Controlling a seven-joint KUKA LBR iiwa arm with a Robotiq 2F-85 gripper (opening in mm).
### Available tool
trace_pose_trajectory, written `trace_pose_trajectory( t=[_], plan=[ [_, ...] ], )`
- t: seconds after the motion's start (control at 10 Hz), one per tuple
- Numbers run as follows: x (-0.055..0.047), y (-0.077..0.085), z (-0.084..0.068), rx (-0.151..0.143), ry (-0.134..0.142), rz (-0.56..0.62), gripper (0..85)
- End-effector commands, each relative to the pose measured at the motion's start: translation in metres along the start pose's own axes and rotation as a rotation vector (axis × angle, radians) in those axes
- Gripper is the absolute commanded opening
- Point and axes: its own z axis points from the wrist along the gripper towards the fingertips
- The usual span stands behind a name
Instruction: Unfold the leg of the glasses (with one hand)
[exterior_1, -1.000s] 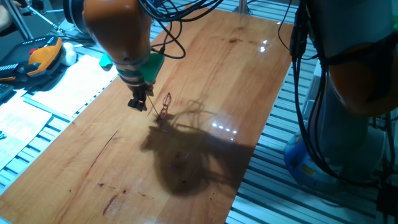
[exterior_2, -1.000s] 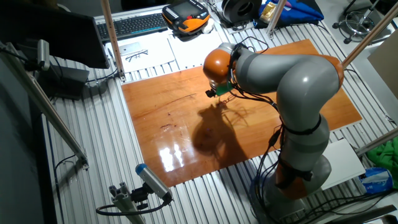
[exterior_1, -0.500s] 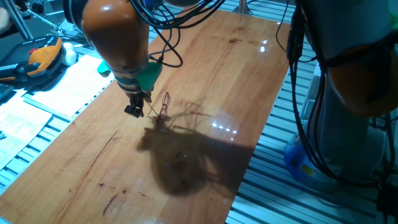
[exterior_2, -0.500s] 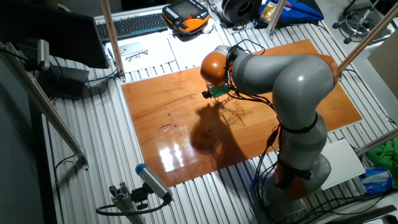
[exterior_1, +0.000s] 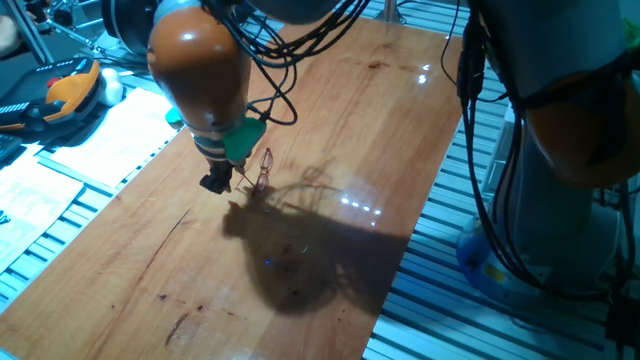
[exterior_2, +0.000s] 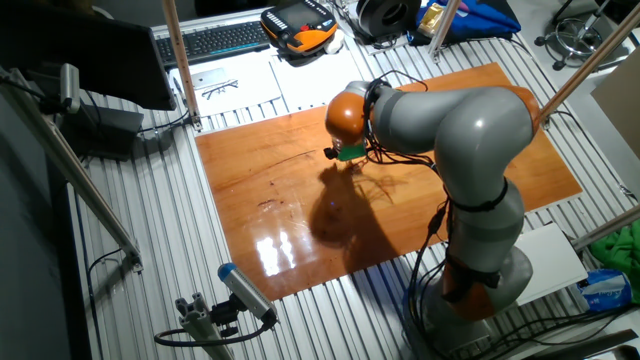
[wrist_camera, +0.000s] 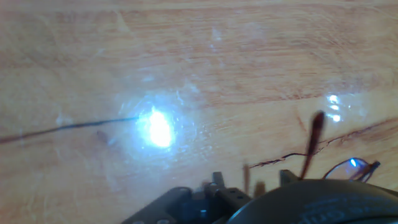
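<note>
While jaws (exterior_1: 222, 182) hover, glasses (exterior_1: 263, 171) stand just beside.

The arm enters from the top of one fixed view, its orange wrist segment filling the upper left of the frame and tapering down through a ribbed grey collar and a green ring to the hand (exterior_1: 216, 181), which points downward at left of centre. Black cables loop off the wrist toward the upper middle. In the other fixed view the grey arm rises from its base at lower right, bends over the middle of the frame, and ends in the orange wrist with the hand (exterior_2: 333, 153) just below. The fingers are too small and dark to tell their spacing.
</note>
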Motion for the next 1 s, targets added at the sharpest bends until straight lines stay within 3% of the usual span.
trace_pose_trajectory(
  t=[0.0, 0.2, 0.4, 0.6, 0.9],
  plan=[
    [-0.0006, -0.0005, -0.0003, -0.004, 0.005, -0.003, 34.0],
    [-0.0012, -0.0009, -0.0006, 0.005, 0.046, -0.022, 34.0],
    [-0.0010, -0.0008, 0.0033, 0.035, 0.079, -0.022, 34.0],
    [-0.0009, -0.0009, 0.0063, 0.095, 0.106, -0.025, 34.0],
    [-0.0032, -0.0024, 0.0048, 0.098, 0.136, -0.025, 34.0]
  ],
)
